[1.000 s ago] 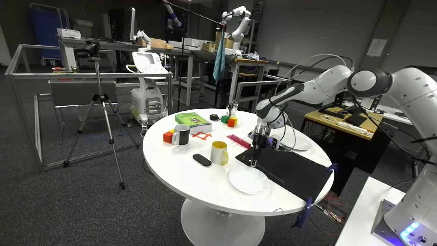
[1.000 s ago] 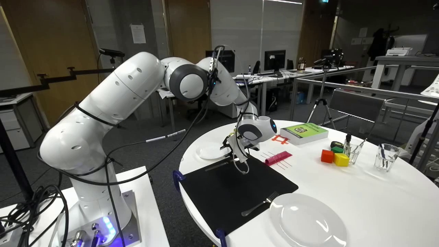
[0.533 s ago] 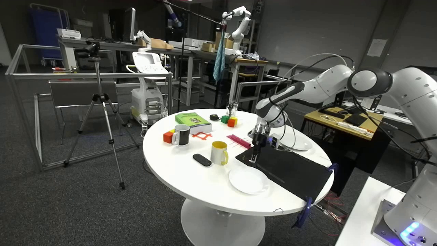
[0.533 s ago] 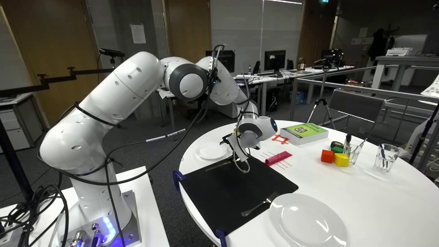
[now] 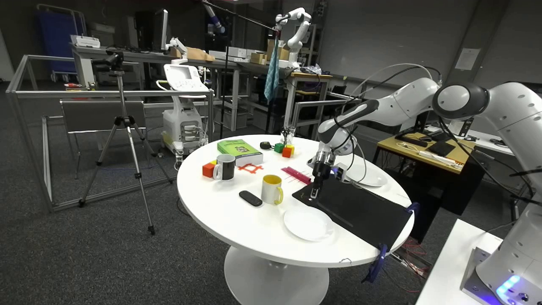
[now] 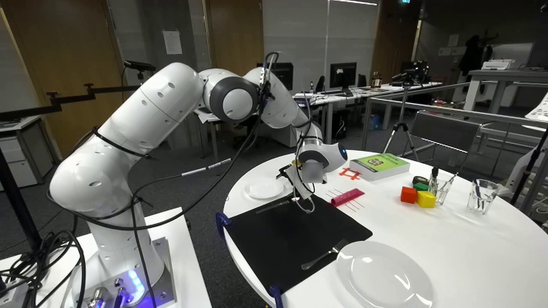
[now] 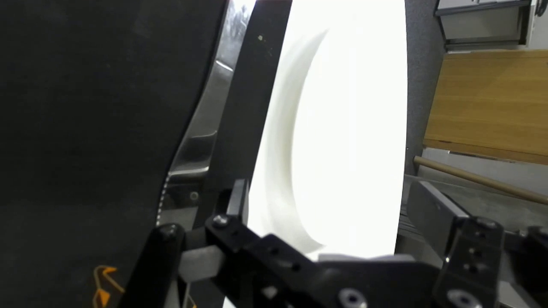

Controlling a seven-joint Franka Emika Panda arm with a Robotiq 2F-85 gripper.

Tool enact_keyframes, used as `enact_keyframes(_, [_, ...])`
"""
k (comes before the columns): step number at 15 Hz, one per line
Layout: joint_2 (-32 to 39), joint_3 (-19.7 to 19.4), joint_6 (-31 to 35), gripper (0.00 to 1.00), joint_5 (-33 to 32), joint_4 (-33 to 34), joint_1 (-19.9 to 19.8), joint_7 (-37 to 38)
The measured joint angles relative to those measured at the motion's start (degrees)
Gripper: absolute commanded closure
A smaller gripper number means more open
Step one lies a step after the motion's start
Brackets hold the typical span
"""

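Both fingers of the gripper [image 7: 332, 196] stand wide apart, with the plate [image 7: 278, 145], bleached by glare, showing beyond them in the wrist view. The knife [image 7: 199, 145] lies on the mat [image 7: 85, 128] along its edge, beside that plate; a fingertip seems close to it, though contact is hard to judge. An exterior view shows the fork [image 6: 324, 255] (outside the wrist camera's frame) near the mat's opposite edge, beside a second plate [image 6: 385, 278]. A yellow-handled mug [image 5: 272, 189] and a remote [image 5: 250, 198] appear only in an exterior view. The arm [image 6: 234, 104] bends at a raised elbow, then slopes down over the table [image 6: 471, 248], gripper pointing downward.
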Motion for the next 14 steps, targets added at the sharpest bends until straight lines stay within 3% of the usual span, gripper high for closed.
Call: enact_keyframes(14, [-10.35,-1.32,13.67,0.00,-8.41,-9.54,0.10,6.17])
